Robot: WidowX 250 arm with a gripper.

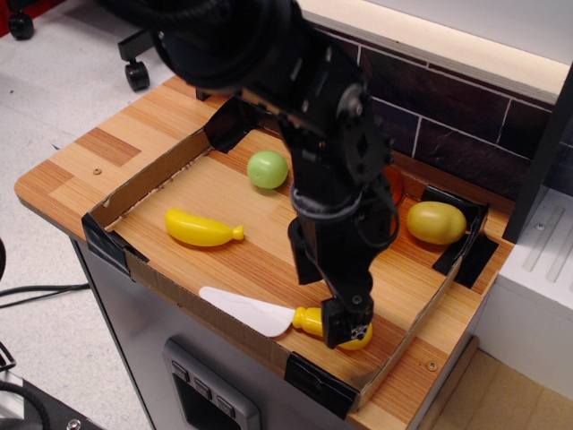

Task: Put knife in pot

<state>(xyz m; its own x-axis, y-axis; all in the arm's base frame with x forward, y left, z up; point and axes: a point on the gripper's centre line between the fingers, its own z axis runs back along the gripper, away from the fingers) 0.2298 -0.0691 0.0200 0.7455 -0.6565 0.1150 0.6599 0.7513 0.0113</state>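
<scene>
The knife lies near the front wall of the cardboard tray, with its white blade (243,310) pointing left and its yellow handle (309,318) to the right. My gripper (346,324) is low over the middle of the handle. One black finger (344,318) stands in front of the handle and hides part of it. The jaws look open around the handle, and the knife still lies flat. The orange pot (395,184) is almost wholly hidden behind my arm; only a sliver shows at the back right.
A green ball (268,169) sits at the back of the tray. A yellow banana-shaped toy (202,228) lies at the left. A yellow-green fruit (436,222) sits at the right. Low cardboard tray walls (143,179) with black corner clips enclose all of this.
</scene>
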